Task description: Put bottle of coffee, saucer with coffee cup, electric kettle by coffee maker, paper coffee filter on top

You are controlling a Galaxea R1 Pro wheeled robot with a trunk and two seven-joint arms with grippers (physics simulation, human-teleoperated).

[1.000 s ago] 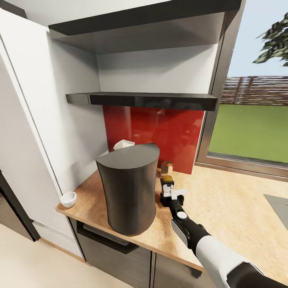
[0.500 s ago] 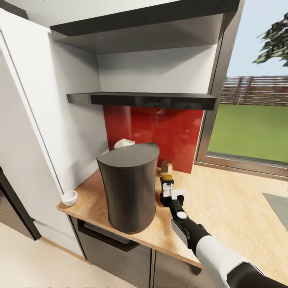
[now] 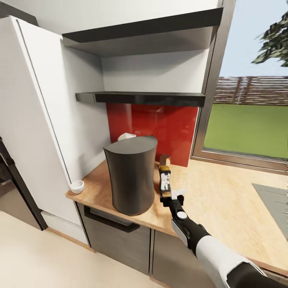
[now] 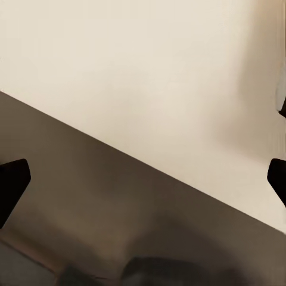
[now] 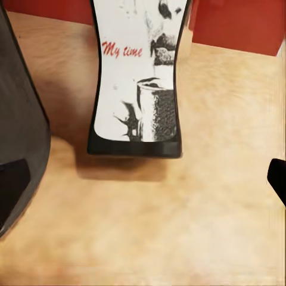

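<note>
The white cabinet (image 3: 44, 120) stands tall at the left, and the window (image 3: 252, 100) with the green lawn behind it takes up the right. Between them run two dark shelves (image 3: 140, 97) above a red wall panel (image 3: 160, 128). Below lies the wooden countertop (image 3: 224, 200), with a dark drawer front (image 3: 116, 236) under its near edge.

On the countertop, toward the left, stands the coffee maker (image 3: 132, 174), a tall dark rounded body. It blocks most of a white thing (image 3: 126, 137) behind it, perhaps the paper filter, though too little of it shows to be sure. Just right of the coffee maker stands the coffee bottle (image 3: 164, 180), upright, with a brown lid and a black and white label. A small white cup (image 3: 77, 186) sits near the cabinet at the countertop's left end, well apart from the bottle.

The right arm (image 3: 208, 244) reaches in from the near right, and the right gripper (image 3: 171, 197) hangs just near of the bottle. The head view does not make clear how its fingers stand. The right wrist view does: the bottle (image 5: 138, 77) stands on the wood with "My time" in red on its label, the coffee maker's dark side (image 5: 21, 143) lies close beside it, and the two dark fingertips (image 5: 277, 179) sit wide apart, touching nothing.

The left wrist view gives a pale floor (image 4: 155, 77) and a grey slanting surface (image 4: 89, 202), with its fingertips (image 4: 12, 182) spread wide too.
</note>
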